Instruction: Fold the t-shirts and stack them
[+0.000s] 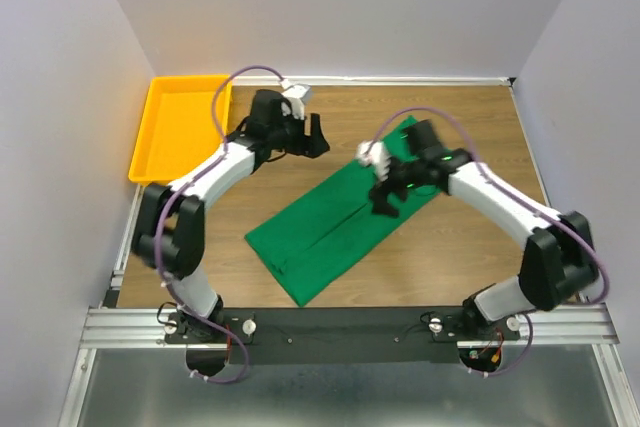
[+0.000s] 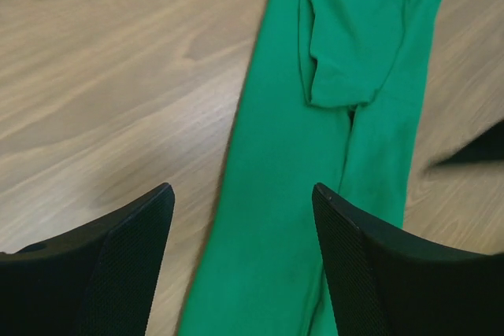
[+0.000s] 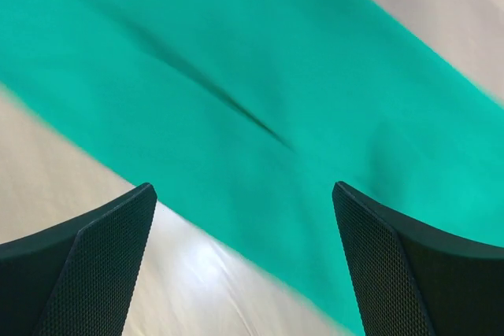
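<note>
Both claws wide open, empty: right claw (image 3: 244, 190) over t-shirt (image 1: 325, 232) (folded lengthwise), left claw (image 2: 242, 194) beside

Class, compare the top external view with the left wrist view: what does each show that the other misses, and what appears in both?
Only the top external view shows the yellow tray at the far left corner of the wooden table, and the right gripper over the far half of the green t-shirt. Only the left wrist view shows, close up, a sleeve folded in onto the shirt's body, and the left gripper with its jaws apart and nothing between them. Both show the t-shirt folded into a long strip, lying on the table.
</note>
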You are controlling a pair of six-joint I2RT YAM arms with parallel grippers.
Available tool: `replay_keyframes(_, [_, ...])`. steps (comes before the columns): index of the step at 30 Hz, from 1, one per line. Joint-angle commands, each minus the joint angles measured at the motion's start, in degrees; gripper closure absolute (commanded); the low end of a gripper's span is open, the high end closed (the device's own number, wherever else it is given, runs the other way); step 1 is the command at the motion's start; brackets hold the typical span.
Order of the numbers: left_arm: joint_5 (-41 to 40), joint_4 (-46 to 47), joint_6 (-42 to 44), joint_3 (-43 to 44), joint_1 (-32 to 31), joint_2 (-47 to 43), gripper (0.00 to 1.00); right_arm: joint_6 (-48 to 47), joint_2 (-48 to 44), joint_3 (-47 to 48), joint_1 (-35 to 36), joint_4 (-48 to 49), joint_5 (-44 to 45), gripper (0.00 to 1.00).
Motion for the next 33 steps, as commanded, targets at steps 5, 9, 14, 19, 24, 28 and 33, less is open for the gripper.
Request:
replay_keyframes(5, [2.6,-5.1,2.0,20.8,-5.6,22.4,0.24,21.6,-8.6,-8.2,-37.8,1.7,-0.6,0.01])
replay_keyframes(9, [1.9,-10.5,2.7,30.5,-7.8,32.0,0.25,32.2,-9.0,-11.8,-50.9,5.3,-2.0,0.05])
replay_keyframes(14, [1.6,-15.1,2.8,37.7,-9.4,39.5,0.32,37.0,-9.4,-12.6,-54.6,6.9,-2.5,0.08])
replay_keyframes(19, [0.4,-18.4,2.8,43.4,-10.4,43.6,0.39,38.3,-7.1,-12.0,-54.7,7.0,-3.5,0.09])
replay_keyframes(24, [2.8,-21.3,3.5,47.0,-11.3,47.0,0.68,38.9,-5.5,-11.5,-54.7,7.0,-4.6,0.09])
replay_keyframes(28, [2.5,-20.1,2.4,46.9,-11.0,46.3,1.0,38.6,-4.3,-11.5,-54.7,7.0,-5.2,0.09])
replay_keyframes(33, [-5.8,-19.3,-5.2,44.3,-7.0,42.7,1.0,39.2,0.2,-10.4,-54.6,7.0,-6.9,0.11])
